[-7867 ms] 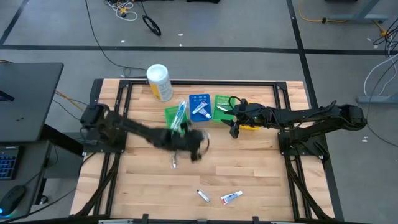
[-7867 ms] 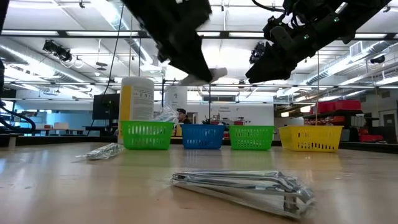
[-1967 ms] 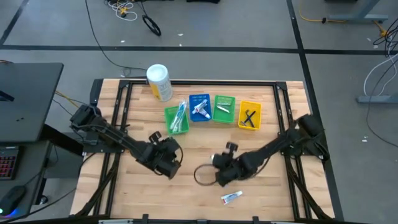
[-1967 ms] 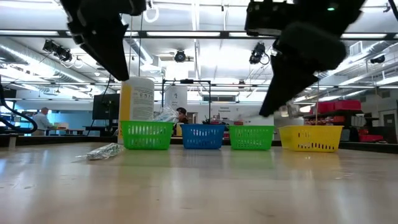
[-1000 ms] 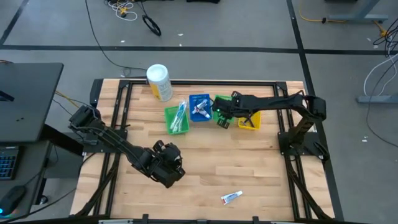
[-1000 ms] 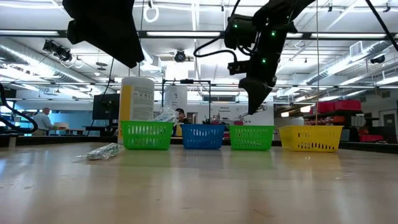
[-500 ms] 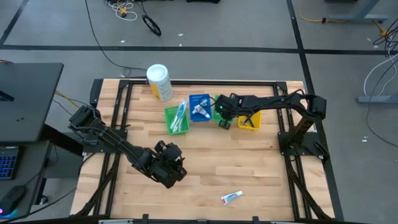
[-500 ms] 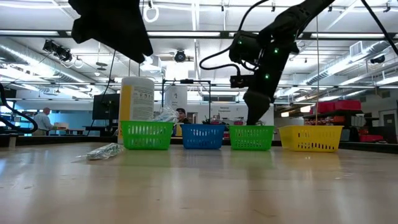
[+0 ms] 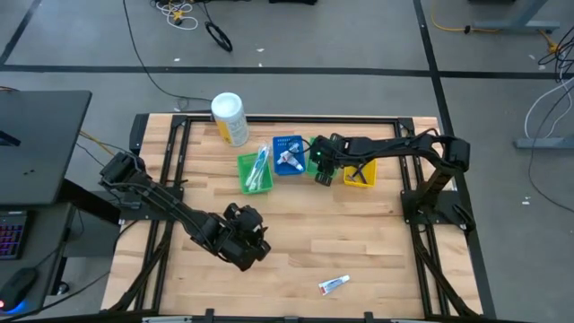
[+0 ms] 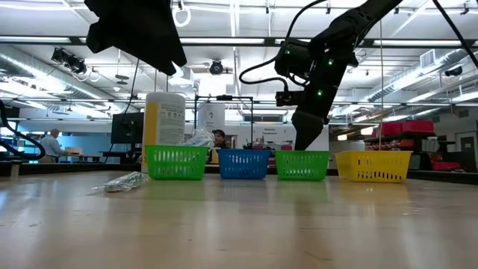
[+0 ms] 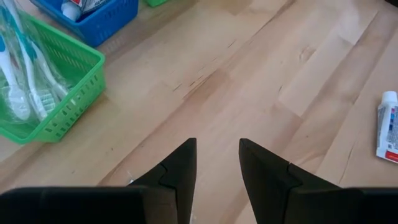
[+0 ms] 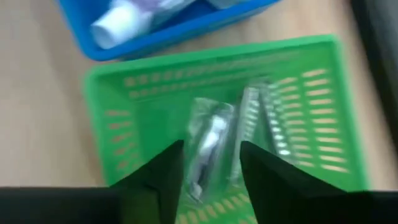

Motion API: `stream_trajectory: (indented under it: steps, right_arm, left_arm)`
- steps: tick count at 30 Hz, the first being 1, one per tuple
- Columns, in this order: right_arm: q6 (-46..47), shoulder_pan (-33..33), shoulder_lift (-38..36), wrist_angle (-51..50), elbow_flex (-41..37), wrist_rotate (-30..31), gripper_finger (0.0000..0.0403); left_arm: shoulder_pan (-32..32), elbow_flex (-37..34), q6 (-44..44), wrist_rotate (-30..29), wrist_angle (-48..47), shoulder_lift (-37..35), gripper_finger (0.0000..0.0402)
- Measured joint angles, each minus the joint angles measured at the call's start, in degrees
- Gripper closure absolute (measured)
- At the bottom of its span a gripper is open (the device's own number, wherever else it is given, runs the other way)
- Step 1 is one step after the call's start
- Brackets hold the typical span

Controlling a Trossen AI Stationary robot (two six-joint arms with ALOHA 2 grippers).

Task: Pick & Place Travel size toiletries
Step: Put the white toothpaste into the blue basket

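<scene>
One white toothpaste tube lies flat near the table's near edge and also shows in the left wrist view. My left gripper hangs open over bare wood left of it. My right gripper is open, low over the right-hand green bin. A silvery packet lies in that bin, showing between the fingers, and more packets lie beside it. Toothbrushes fill the left green bin. Another silvery packet lies on the table.
Along the far side stand several bins in a row: green, blue with tubes, green, and yellow with black razors. A big white canister stands at the far left corner. Bare wood spans the table's middle and near side.
My right gripper has come well down over the right-hand green bin, until its fingertips reach the rim in the low view. It is still moving.
</scene>
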Motion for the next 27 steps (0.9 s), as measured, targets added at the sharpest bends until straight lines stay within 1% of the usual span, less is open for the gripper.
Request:
stream_trajectory:
  steps: [4, 5, 7, 10, 14, 18, 20, 22, 25, 27]
  right_arm:
    - [1.90, 1.81, -1.44, -0.68, 0.00, 8.28, 0.0215]
    - [2.34, 2.52, -1.86, -0.78, 0.03, 9.47, 0.0213]
    - [3.03, 4.07, -2.95, -1.62, 0.13, 9.14, 0.0213]
    - [6.17, 6.63, -5.04, -1.47, 0.24, 4.79, 0.0213]
    - [9.12, 10.21, -6.94, -1.47, 0.30, -5.77, 0.0213]
    - [9.16, 14.10, -7.14, -2.57, 0.37, -13.69, 0.0213]
    - [8.28, 16.55, -7.14, -3.88, 0.37, -14.90, 0.0213]
    - [7.63, 19.57, -7.13, -6.65, 0.37, -14.18, 0.0213]
    - [5.89, 25.06, -7.11, -10.41, 0.37, -14.22, 0.0212]
    - [5.93, 29.06, -7.11, -12.77, 0.26, -15.59, 0.0212]
  left_arm:
    - [0.00, 0.00, 0.00, 1.08, -0.60, 0.00, 0.0274]
    - [0.06, 0.00, 0.00, 1.49, -0.93, 0.00, 0.0274]
    - [0.12, 0.00, 0.00, 2.67, -1.21, 0.00, 0.0274]
    - [0.26, 0.00, -0.37, 3.78, -1.12, 0.00, 0.0274]
    - [0.26, 0.00, -2.98, 5.19, -1.18, 0.00, 0.0274]
    - [0.26, 0.00, -3.35, 7.07, -1.14, 0.00, 0.0274]
    - [0.25, 0.00, -3.35, 7.06, -1.12, 0.02, 0.0274]
    - [0.26, 0.00, -2.97, 6.69, -1.05, 0.02, 0.0274]
    - [0.26, 0.00, -1.82, 6.37, -1.07, 0.02, 0.0274]
    - [0.26, 0.00, -1.21, 6.36, -1.07, 0.02, 0.0274]
